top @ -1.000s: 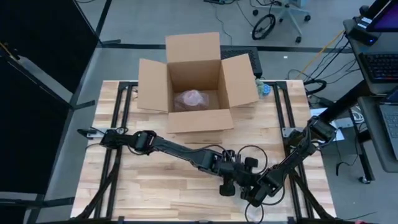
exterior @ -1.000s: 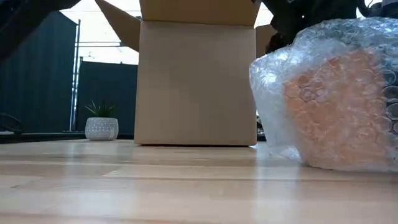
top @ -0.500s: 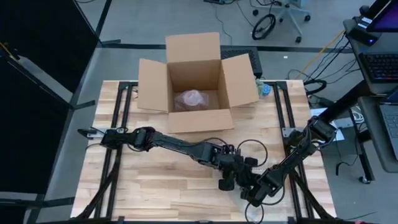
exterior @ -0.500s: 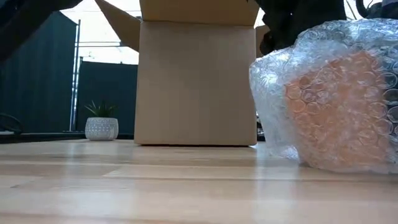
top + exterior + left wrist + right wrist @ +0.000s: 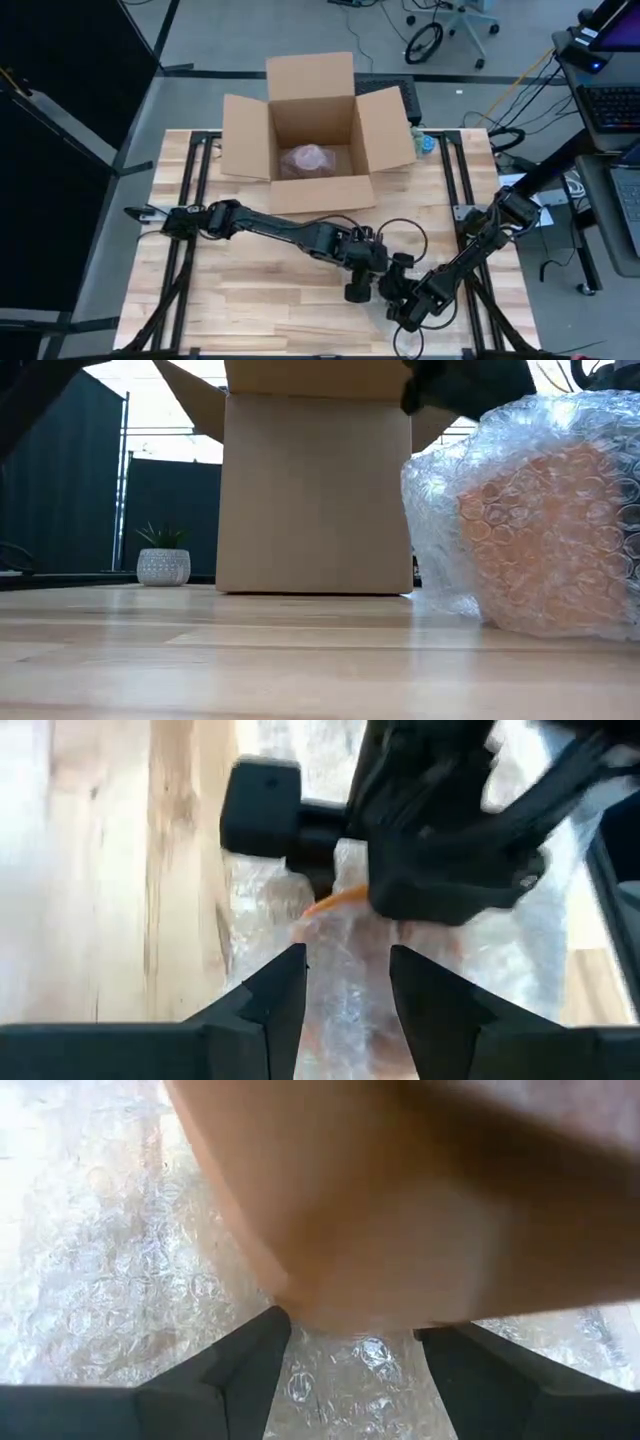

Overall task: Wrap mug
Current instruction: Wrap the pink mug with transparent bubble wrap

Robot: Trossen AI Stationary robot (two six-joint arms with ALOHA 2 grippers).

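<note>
Both grippers meet over the bubble-wrapped mug (image 5: pixel 545 525), which rests on the wooden table (image 5: pixel 250 300) on the near side of the open cardboard box (image 5: pixel 315 130), toward its right flap. Right gripper (image 5: pixel 350 1345), fingers partly open, hangs directly above the orange mug and its bubble wrap (image 5: pixel 110 1260), apparently pinning the bundle so it cannot roll. Left gripper (image 5: pixel 347 982), jaws parted narrowly, points at the loose wrap beside it, likely seeking an edge to fold over. Inside the box lies another wrapped bundle (image 5: pixel 308 158); a small potted plant (image 5: pixel 163 556) stands to the box's left in the low view. Compared with a second ago, the left arm's wrist has shifted only slightly, and the mug has barely moved.
</note>
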